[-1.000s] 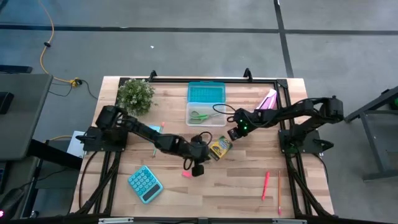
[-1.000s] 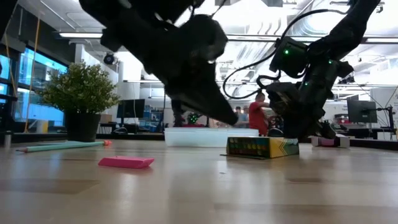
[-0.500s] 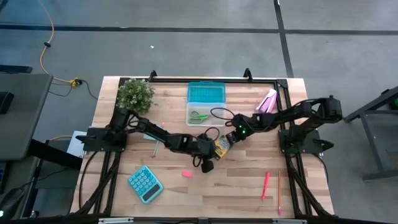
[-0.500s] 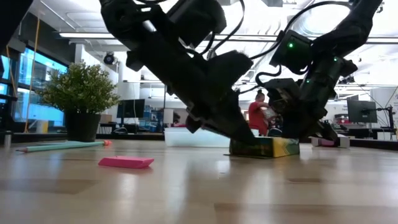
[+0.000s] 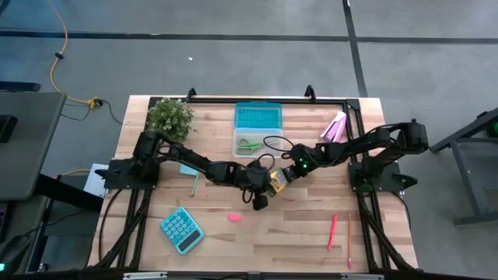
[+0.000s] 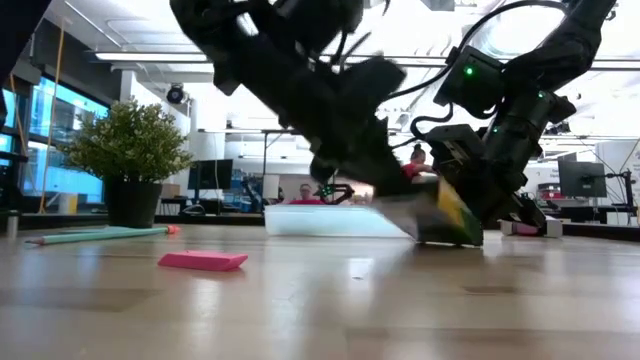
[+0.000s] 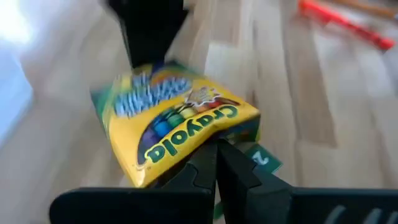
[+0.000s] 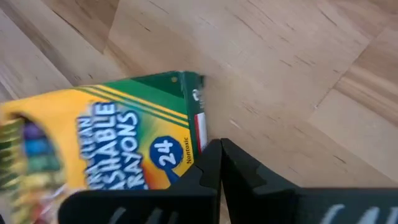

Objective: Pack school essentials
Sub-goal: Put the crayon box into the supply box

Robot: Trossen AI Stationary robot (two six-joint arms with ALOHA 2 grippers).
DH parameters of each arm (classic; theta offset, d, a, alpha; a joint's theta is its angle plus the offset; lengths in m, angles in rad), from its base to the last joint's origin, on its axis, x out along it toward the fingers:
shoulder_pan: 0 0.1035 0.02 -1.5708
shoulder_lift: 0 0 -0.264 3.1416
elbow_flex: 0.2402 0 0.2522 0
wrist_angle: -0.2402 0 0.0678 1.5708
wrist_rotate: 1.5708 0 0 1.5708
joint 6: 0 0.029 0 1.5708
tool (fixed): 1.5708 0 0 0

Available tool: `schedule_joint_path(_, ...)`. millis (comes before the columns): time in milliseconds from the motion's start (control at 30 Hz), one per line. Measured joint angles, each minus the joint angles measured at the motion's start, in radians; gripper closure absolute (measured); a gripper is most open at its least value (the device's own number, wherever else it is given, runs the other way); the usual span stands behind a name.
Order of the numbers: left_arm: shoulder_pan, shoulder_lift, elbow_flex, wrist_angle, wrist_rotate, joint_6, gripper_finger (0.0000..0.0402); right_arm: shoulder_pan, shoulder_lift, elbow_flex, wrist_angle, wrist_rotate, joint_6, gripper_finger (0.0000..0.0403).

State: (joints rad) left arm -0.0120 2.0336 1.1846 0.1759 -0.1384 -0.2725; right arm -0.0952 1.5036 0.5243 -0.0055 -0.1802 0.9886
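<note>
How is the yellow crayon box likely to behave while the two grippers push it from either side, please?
The yellow crayon box is flat-sided cardboard, so it should slide rather than roll. In the low view it already leans on one edge between the shut left gripper and right gripper, so it probably tips easily. Its printed faces look smooth, possibly slippery.

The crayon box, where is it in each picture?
High view: the crayon box sits mid-table between the shut left gripper and shut right gripper.
Low view: the box is right of centre, tipped up on one edge.
Left wrist view: it fills the centre, above the closed fingers.
Right wrist view: it fills the left half.
Shared landmark: the wooden table.
</note>
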Motion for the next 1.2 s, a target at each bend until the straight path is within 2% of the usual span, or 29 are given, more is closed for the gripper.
schedule_joint_path(167, 0.016, -0.031, 0.031, 0.011, -0.050, 0.071, 0.0402, 0.000, 0.000, 0.000, 0.006, -0.001, 0.015, 0.0403)
schedule_joint_path(467, 0.057, -0.027, 0.085, 0.005, -0.069, 0.148, 0.0402, 0.044, 0.001, -0.001, 0.054, -0.011, 0.088, 0.0403)
schedule_joint_path(733, 0.081, -0.026, 0.085, 0.007, -0.033, 0.137, 0.0401, 0.063, 0.000, 0.000, 0.071, 0.043, 0.113, 0.0403)
schedule_joint_path(1200, 0.075, -0.026, 0.085, 0.008, -0.025, 0.135, 0.0401, 0.035, -0.025, 0.000, 0.086, 0.052, 0.061, 0.0403)
